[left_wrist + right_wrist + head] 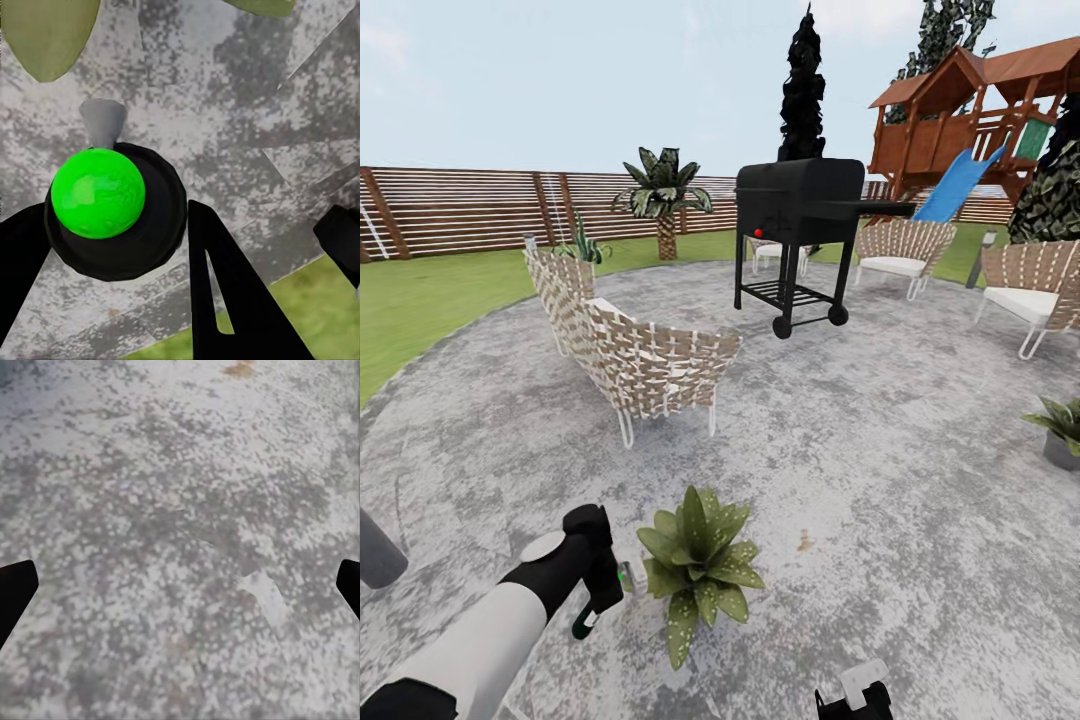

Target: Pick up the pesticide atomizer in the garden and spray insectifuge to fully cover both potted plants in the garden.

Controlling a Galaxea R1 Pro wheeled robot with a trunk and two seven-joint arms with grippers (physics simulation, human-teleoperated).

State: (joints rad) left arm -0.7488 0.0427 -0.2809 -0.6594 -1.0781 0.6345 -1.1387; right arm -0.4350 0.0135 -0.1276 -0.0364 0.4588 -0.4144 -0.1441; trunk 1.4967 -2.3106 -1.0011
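Head view: my left gripper [600, 585] sits low over the patio [880, 420], holding the atomizer [622, 578], whose pale head points at the near plant [700, 565] just beside it. A second plant [1063, 428] stands at the far right edge. Chair [645, 365], grill [800, 235], fence [460, 210] and playhouse [970, 110] stand beyond. My right gripper [857, 697] shows at the bottom edge.

Left wrist view: fingers [217, 285] clamp the atomizer's dark round body [116, 214], green cap [97, 193] facing the camera, grey nozzle [103, 120] toward a leaf [49, 34]. No specks visible.

Right wrist view: right fingertips [15, 589] spread wide, nothing between, bare stone below.

Handling, my judgement: light, rigid, smooth plastic, prone to twisting; grip belongs round the body, below the trigger head.
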